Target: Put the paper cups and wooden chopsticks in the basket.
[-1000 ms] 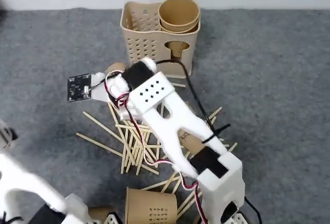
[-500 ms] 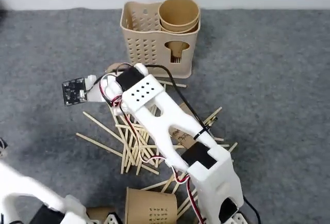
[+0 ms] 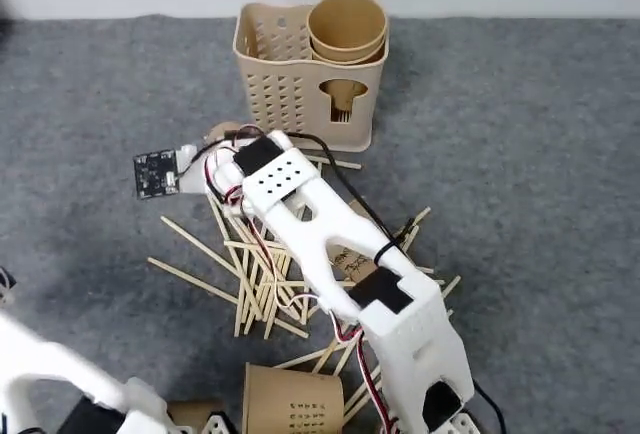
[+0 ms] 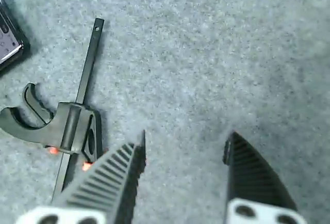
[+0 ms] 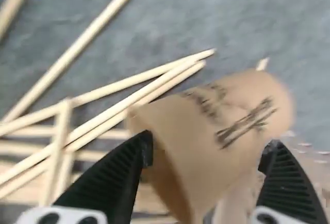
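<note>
The right claw (image 5: 209, 149) is spread, with one jaw on each side of a paper cup (image 5: 221, 126) lying on its side. Contact between the jaws and this cup cannot be confirmed. Wooden chopsticks (image 5: 154, 87) lie on the grey counter (image 4: 206, 53) just beside and partly under it.

In the high view, the right arm reaches to a spot just in front of the basket (image 3: 290, 94). Stacked cups (image 3: 347, 22) stand upright in one basket compartment. A printed cup (image 3: 352, 266) lies under the arm among the chopstick pile (image 3: 250, 274). A further cup (image 3: 295, 402) lies on its side near the arm bases.

The left claw (image 4: 185, 144) is spread, gripping nothing, above bare counter near a black clamp (image 4: 67, 128).
</note>
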You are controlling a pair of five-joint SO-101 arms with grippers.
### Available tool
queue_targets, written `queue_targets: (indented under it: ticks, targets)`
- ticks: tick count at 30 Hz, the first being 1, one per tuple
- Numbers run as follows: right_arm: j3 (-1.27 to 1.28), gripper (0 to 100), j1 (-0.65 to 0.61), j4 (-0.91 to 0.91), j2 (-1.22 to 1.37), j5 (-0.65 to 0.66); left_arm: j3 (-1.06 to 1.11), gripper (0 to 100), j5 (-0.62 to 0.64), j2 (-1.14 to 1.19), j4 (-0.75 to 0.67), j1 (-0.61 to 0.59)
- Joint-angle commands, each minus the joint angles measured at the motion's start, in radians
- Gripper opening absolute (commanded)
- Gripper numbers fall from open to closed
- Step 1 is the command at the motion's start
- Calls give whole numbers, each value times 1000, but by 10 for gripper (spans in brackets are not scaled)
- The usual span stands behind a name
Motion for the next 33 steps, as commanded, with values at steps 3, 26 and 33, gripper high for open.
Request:
queue_targets:
  ticks: [3,26,33]
  targets:
    - [-8,329,22,-61,-13,6,-7,239,11,-48,-12,-8]
    - [-11,7,-107,22,-182,-439,-7,238,11,-48,-12,-8]
    - [-12,7,-156,36,-346,-457,-5,237,11,-48,-11,-8]
